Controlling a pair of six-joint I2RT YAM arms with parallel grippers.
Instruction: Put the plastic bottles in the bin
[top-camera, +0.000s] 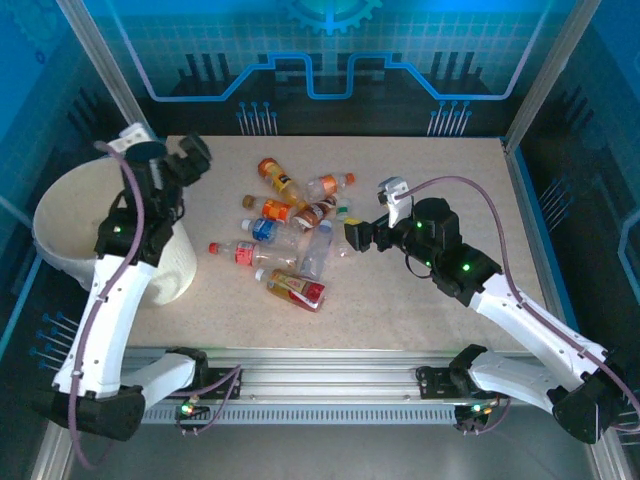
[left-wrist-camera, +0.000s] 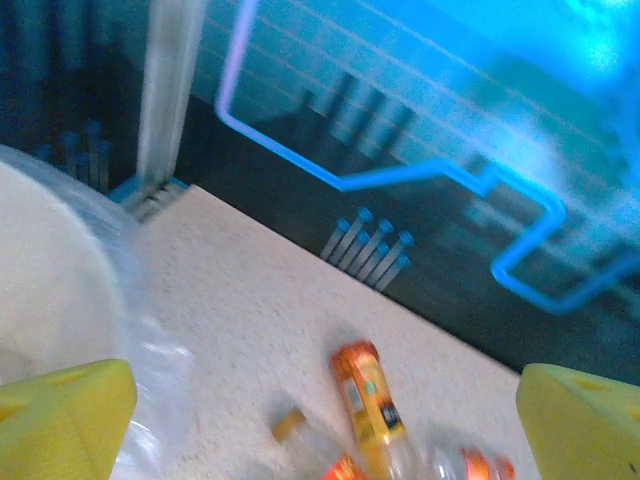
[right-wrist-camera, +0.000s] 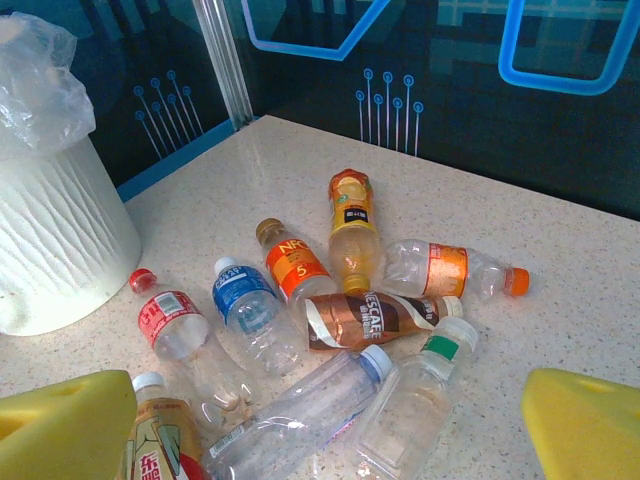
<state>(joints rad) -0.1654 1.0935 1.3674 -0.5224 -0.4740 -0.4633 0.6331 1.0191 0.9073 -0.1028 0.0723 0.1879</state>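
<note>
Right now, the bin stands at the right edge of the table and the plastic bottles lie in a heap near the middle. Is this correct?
Only the side is wrong. The bin stands at the left edge of the table, as the top external view shows. The plastic bottles do lie in a heap near the middle.

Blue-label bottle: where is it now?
In the right wrist view the blue-label bottle lies on the table between the red-label bottle, left, and the gold-capped bottle, right.
</note>
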